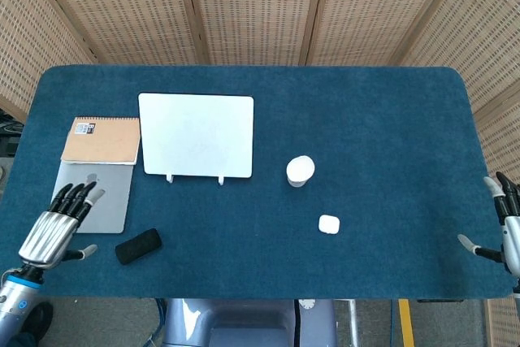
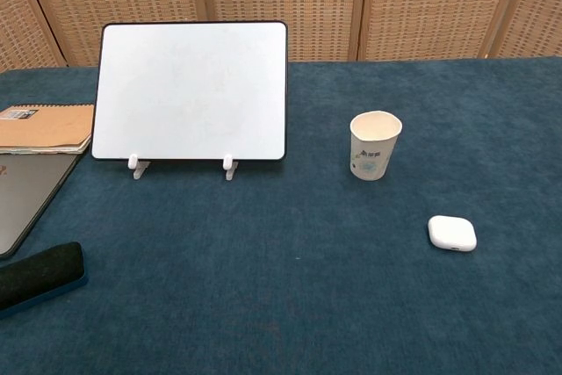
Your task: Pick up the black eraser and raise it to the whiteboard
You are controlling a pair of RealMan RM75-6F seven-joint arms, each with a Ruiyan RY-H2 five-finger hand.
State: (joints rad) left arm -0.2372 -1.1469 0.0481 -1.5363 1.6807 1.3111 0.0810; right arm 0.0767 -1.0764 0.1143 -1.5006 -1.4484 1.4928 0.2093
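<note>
The black eraser (image 1: 138, 246) lies flat near the table's front left edge; the chest view shows the eraser (image 2: 39, 277) at its lower left. The whiteboard (image 1: 196, 135) stands propped on two white feet, and the chest view has the whiteboard (image 2: 190, 91) upright and blank. My left hand (image 1: 57, 227) hovers over the laptop's front corner, fingers spread and empty, a short way left of the eraser. My right hand (image 1: 504, 225) sits off the table's right edge, fingers apart, holding nothing. Neither hand appears in the chest view.
A silver laptop (image 1: 104, 193) and a brown notebook (image 1: 102, 140) lie left of the whiteboard. A paper cup (image 1: 300, 171) stands right of the board, with a white earbud case (image 1: 328, 223) in front of it.
</note>
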